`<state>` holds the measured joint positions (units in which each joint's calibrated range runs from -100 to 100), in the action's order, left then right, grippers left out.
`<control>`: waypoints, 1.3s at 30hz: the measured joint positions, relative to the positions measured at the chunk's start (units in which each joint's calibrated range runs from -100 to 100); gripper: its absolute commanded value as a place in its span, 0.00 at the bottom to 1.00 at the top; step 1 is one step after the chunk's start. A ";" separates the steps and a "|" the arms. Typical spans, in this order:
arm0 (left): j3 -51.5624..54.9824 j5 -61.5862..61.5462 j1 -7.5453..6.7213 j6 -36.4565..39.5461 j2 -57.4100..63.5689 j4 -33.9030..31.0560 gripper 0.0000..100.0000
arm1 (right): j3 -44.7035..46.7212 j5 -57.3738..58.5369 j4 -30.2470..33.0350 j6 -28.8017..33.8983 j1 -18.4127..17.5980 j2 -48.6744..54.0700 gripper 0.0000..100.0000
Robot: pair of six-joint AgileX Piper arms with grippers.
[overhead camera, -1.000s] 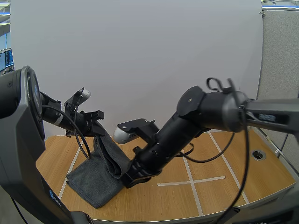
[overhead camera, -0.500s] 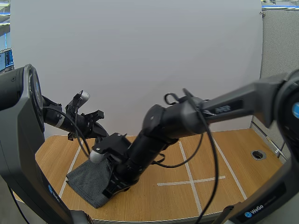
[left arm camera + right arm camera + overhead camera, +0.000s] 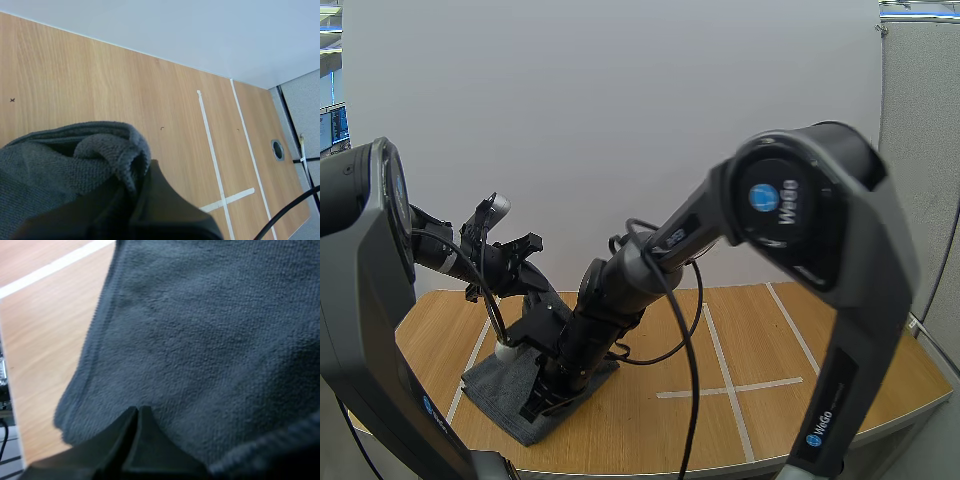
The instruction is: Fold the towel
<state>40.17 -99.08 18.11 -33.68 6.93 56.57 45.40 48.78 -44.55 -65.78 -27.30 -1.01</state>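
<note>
A dark grey towel (image 3: 503,388) lies partly on the left of the wooden table (image 3: 770,330). One part rises to my left gripper (image 3: 525,268), which hangs above the table. The left wrist view has the towel (image 3: 75,155) bunched over the tips of my left gripper (image 3: 149,167), which is shut on it. My right arm reaches across to the left, and my right gripper (image 3: 535,403) is low over the towel's near part. Over the flat towel (image 3: 200,340), my right gripper (image 3: 137,411) has its fingers together, with a towel hem running along one side of them.
White tape lines (image 3: 725,385) cross the table's middle and right. A tape line (image 3: 470,360) also runs beside the towel at the left. A small round hole (image 3: 277,149) sits in the table far to the right. The table's front edge (image 3: 650,468) is close below the towel.
My right arm has swung from the table's middle to the left, bringing its empty gripper down over the part of the towel lying on the table. My left gripper has barely moved.
</note>
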 measured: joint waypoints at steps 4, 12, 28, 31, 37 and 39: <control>0.00 0.00 0.00 0.10 0.00 0.34 0.00 | -0.75 -3.58 -3.91 -2.84 0.00 -3.51 0.00; 0.00 0.00 0.00 0.10 0.00 0.34 0.00 | -1.14 -7.90 -6.03 -4.25 -0.06 -5.39 0.00; 0.00 0.00 0.00 0.60 1.45 -2.87 0.00 | -1.88 -15.58 -5.31 -4.46 8.20 -6.87 0.00; 0.00 0.00 0.00 0.60 1.45 -3.00 0.00 | -1.88 -15.58 -4.76 -4.46 8.22 -6.87 0.00; 0.00 0.00 0.00 0.60 1.45 -3.09 0.00 | -1.88 -15.80 -4.73 -4.46 8.22 -6.59 0.00; 0.00 0.00 0.00 0.38 1.45 -3.09 0.00 | -1.88 -15.80 -5.34 -4.46 8.22 -6.04 0.00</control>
<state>40.17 -99.08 18.11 -33.30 8.37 53.48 43.52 32.98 -49.89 -70.24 -19.08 -7.05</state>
